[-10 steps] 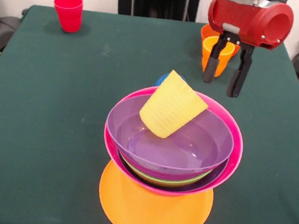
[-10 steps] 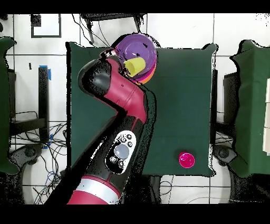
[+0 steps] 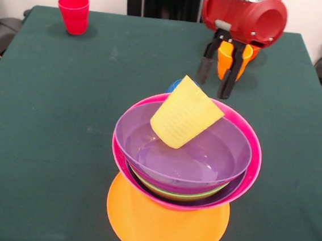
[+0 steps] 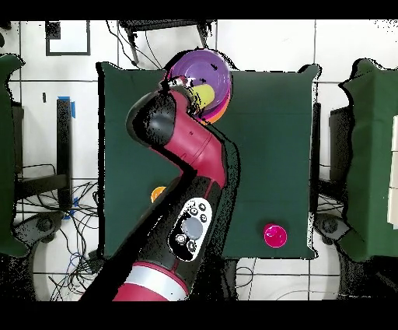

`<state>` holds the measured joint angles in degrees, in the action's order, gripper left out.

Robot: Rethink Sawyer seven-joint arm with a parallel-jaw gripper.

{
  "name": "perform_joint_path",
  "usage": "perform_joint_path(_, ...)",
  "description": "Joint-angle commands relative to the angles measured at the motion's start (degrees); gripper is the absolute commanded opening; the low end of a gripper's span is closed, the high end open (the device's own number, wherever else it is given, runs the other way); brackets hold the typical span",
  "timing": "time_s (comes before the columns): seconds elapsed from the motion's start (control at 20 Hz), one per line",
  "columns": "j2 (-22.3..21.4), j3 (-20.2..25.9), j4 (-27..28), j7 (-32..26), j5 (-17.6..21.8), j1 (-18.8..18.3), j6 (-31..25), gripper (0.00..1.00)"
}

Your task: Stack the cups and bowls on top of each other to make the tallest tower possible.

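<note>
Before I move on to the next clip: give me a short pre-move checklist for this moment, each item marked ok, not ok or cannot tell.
1. Gripper empty: ok; it hangs open behind the tower with nothing between its fingers.
2. Yellow cup seated upright: not ok; it lies tilted inside the top purple bowl, leaning on the rim.
3. Bowls nested squarely: ok; the purple bowl sits in the pink bowl, with a lime green bowl edge showing between, on the orange bowl.
4. Red cup free to pick: ok; it stands upright alone at the table's far corner.
5. Orange-yellow cup free: cannot tell; the gripper partly hides it.
6. Blue bowl position: cannot tell; only a sliver shows behind the tower.
</note>
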<state>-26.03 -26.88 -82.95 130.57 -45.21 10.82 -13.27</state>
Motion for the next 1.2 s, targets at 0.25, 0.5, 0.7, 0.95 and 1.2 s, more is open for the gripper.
perform_joint_path(0.25,1.82,9.63,-5.37,9.09,1.77,-1.59,4.23,1.00)
perform_joint_path(0.5,1.59,10.13,-5.43,8.84,1.97,-2.00,4.46,1.00)
perform_joint_path(0.7,1.46,10.24,-5.47,8.92,2.10,-2.06,4.43,1.00)
perform_joint_path(0.95,1.62,10.04,-5.10,8.93,2.16,-2.02,4.25,1.00)
perform_joint_path(1.2,2.26,10.45,-4.58,8.81,2.42,-2.40,5.22,1.00)
